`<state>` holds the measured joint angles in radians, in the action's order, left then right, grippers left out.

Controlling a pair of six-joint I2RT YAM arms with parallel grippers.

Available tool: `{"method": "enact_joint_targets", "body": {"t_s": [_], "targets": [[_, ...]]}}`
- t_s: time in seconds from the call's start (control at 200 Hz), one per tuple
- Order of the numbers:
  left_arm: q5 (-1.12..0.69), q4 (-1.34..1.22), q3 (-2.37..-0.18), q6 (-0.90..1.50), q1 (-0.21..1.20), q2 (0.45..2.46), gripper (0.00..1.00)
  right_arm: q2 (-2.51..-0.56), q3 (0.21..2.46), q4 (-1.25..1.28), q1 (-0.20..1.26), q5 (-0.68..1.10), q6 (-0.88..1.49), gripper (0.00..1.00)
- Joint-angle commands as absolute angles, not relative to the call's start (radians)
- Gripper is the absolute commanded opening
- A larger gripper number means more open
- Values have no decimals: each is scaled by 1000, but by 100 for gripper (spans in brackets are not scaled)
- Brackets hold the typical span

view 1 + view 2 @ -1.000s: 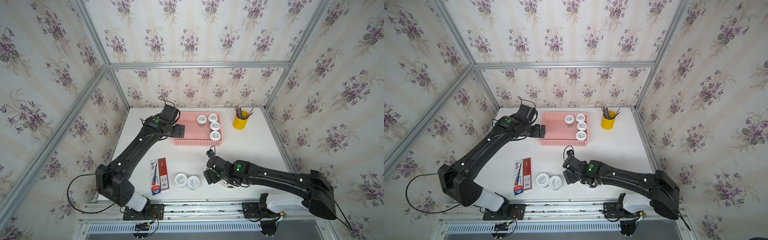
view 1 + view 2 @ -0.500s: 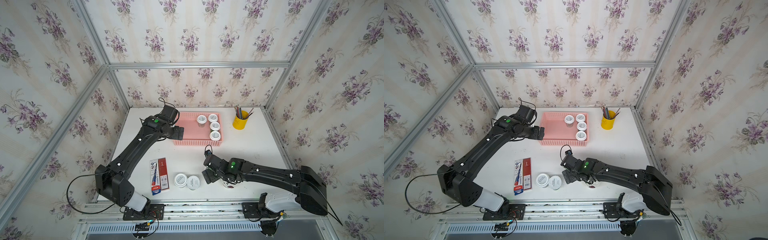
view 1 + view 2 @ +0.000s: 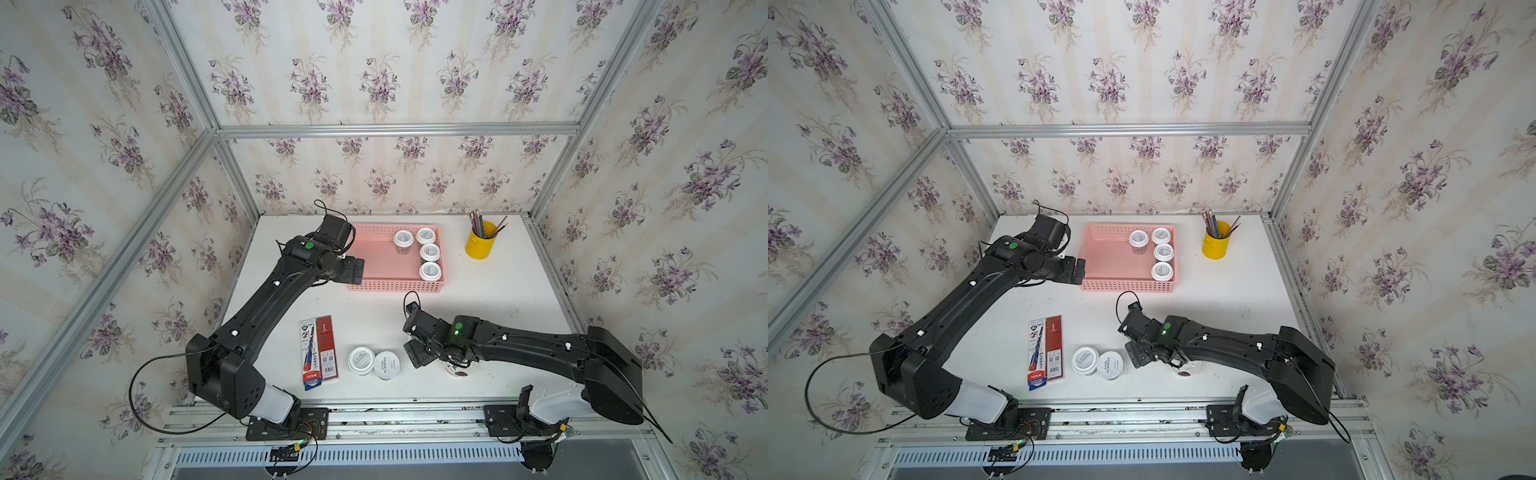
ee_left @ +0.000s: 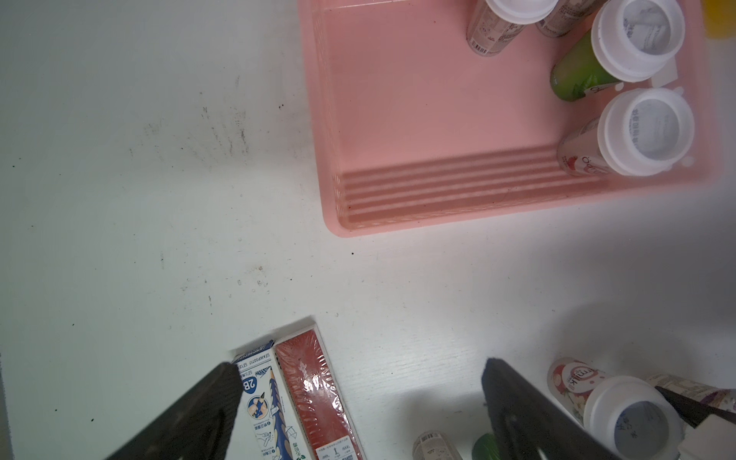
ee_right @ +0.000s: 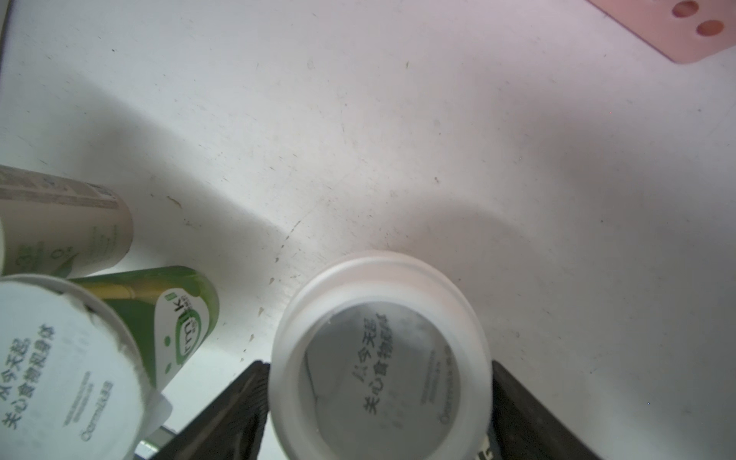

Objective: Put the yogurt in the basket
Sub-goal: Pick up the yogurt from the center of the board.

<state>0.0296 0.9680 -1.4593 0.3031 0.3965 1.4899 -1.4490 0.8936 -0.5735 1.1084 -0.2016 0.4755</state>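
The pink basket (image 3: 374,253) stands at the back middle of the table, with several white-lidded yogurt cups (image 3: 429,252) upright along its right side. Two more yogurt cups (image 3: 361,360) (image 3: 386,365) stand together near the front edge. Just right of them another yogurt cup (image 3: 460,371) (image 5: 382,394) stands on the table under my right gripper (image 3: 436,357) (image 5: 380,364). That gripper is open, with one finger close on each side of the lid. My left gripper (image 3: 359,268) (image 4: 360,366) hangs open and empty at the basket's left front corner.
A yellow pencil cup (image 3: 480,245) stands right of the basket. Two flat pencil boxes (image 3: 318,353) lie left of the front cups. Metal frame posts and wallpapered walls close in the table (image 3: 498,299) on three sides.
My right arm has come down a little over the front cup. The left arm has hardly moved.
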Motion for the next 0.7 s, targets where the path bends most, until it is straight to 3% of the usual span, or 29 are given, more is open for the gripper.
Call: {"method": "enact_joint_targets", "body": {"t_s": [0.0, 0.579, 0.699], "targets": [[28, 955, -1457, 303, 391, 1482, 99, -1452, 892, -572, 1109, -219, 479, 84], [62, 977, -1457, 306, 380, 1475, 99, -1445, 870, -550, 1109, -221, 489, 76], [39, 980, -1409, 318, 326, 1445, 99, -1442, 872, -561, 1109, -234, 495, 76]]}}
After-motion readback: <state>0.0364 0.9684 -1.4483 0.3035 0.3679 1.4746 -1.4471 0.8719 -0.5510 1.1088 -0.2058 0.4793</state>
